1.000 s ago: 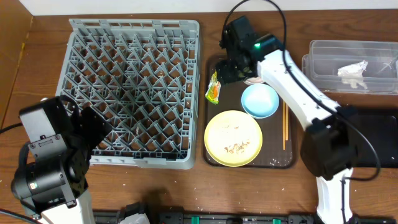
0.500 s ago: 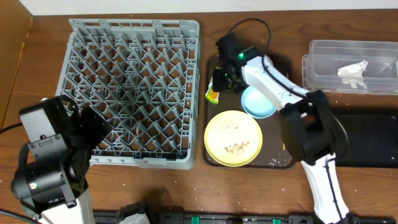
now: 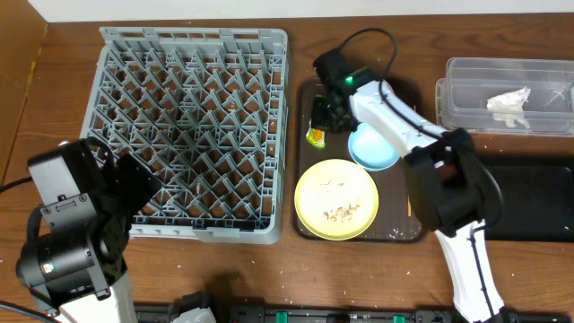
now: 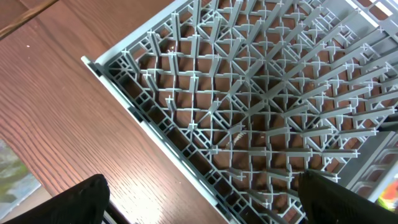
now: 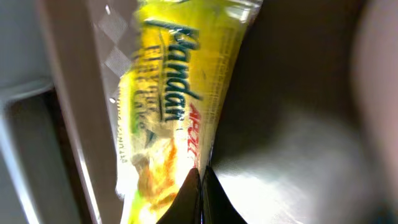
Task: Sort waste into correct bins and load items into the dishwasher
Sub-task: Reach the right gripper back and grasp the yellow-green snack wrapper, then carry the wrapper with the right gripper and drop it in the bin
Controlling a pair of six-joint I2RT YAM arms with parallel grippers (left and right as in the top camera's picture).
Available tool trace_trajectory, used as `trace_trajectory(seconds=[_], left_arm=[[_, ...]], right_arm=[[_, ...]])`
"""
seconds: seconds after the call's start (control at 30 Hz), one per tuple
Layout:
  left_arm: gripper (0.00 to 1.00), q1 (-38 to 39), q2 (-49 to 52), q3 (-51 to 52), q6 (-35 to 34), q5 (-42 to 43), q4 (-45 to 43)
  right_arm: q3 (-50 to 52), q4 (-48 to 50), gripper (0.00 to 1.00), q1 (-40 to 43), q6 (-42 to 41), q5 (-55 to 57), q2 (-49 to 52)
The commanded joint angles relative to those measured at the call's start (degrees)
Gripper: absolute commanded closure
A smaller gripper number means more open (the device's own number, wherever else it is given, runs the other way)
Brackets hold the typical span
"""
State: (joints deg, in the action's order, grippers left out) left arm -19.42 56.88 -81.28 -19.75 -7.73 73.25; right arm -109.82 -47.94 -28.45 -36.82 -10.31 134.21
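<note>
Right end effector [image 5: 199, 186] has its two dark fingertips pressed together to a point at the lower edge of the snack wrapper [image 5: 165, 118], and they appear to nip that thin edge between them. The wrapper's yellow printed face fills about a third of the right wrist view. From overhead, the wrapper [image 3: 316, 135] lies at the left rim of the brown tray [image 3: 399, 229], just beside the dish rack [image 3: 193, 34], with its upper part hidden beneath the right arm's wrist. On the same tray, the light blue bowl [image 3: 375, 149] sits just right of the wrapper, partly under the arm. The pale yellow plate [image 3: 336, 199] lies nearer the front edge, touching the bowl, with food bits [image 3: 341, 213] scattered on it. At the far right of the worktop [image 3: 269, 265] stands the clear container [image 3: 502, 65] with the crumpled white wrapper [image 3: 508, 102] inside it. The black bin [image 3: 529, 202] lies in front of that container. Left end effector [image 4: 208, 202] hangs with its fingers spread wide, one dark tip in each lower corner of the left wrist view, above the near corner of the dish rack and the bare wood beside it, well apart from the tray and holding nothing.
</note>
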Motion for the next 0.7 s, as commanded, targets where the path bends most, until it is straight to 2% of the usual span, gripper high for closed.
trace_trajectory(seconds=[0.0,0.23,0.33,0.43,0.53,0.67], left_arm=[[0.02,-0.28,0.07,-0.7,-0.72,-0.68,0.11],[0.02,-0.28,0.07,-0.7,-0.72,-0.68,0.13],[0.02,-0.28,0.07,-0.7,-0.72,-0.66,0.11],[0.02,-0.28,0.07,-0.7,-0.72,-0.66,0.11],[0.02,-0.28,0.07,-0.7,-0.72,-0.68,0.13],[0.02,-0.28,0.07,-0.7,-0.72,-0.66,0.11]], right_arm=[[-0.66,0.57,0.99,5.01,2.69,-0.31,-12.7],[-0.66,-1.9,0.99,15.17,5.53,2.64,-27.04],[-0.63,-5.7,0.98,20.41,0.48,10.6,-29.66],[-0.5,-9.9,0.98,25.77,-7.02,16.37,-29.49],[0.46,-10.78,0.98,30.21,-10.49,17.44,-28.02],[1.64,-4.9,0.99,34.77,-11.06,17.77,-23.23]])
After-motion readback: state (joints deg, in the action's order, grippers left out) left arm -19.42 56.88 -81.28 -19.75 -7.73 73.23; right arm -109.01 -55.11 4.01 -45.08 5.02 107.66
